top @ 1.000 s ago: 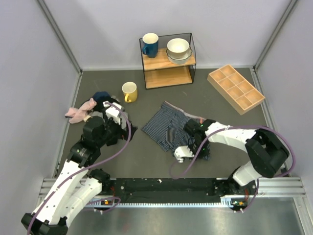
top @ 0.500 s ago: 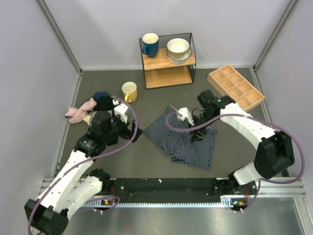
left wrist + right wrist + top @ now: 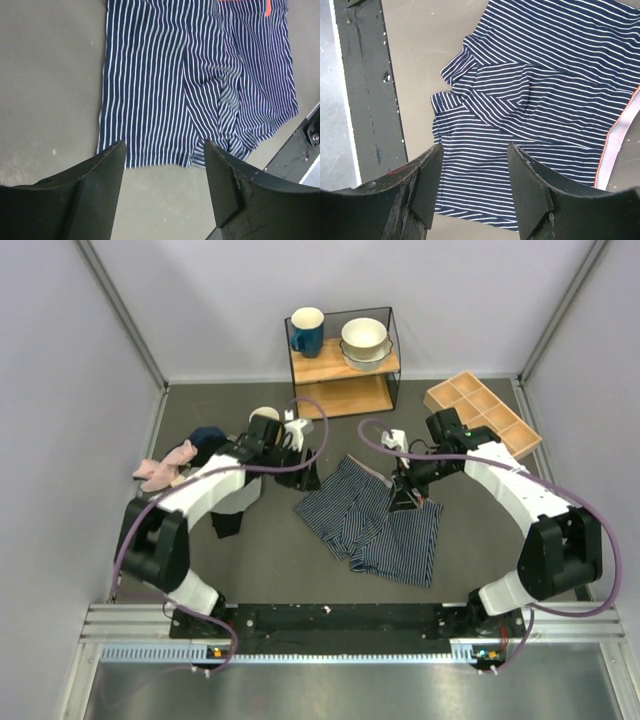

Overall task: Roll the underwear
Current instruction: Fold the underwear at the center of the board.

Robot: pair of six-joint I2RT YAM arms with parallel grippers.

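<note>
Black fingers of the left gripper (image 3: 164, 150) stood well apart with nothing between them, poised over one leg hem. The right gripper (image 3: 475, 150) was likewise parted and empty above the cloth. Under both lay the underwear (image 3: 370, 520) — spread on the dark grey table (image 3: 300, 570), creased at the middle, not yet rolled. I judged this the laying-out step; next, both should pinch one edge and turn it over evenly.

White shells w/ blk joints on left arm (image 3: 200, 495) & right arm (image 3: 520, 495); purple cable (image 3: 308, 399) along each. Matte-blk wedge fingers on left end effector (image 3: 164, 145), right end effector (image 3: 475, 146), scuffed edges, 6 o'clock.
</note>
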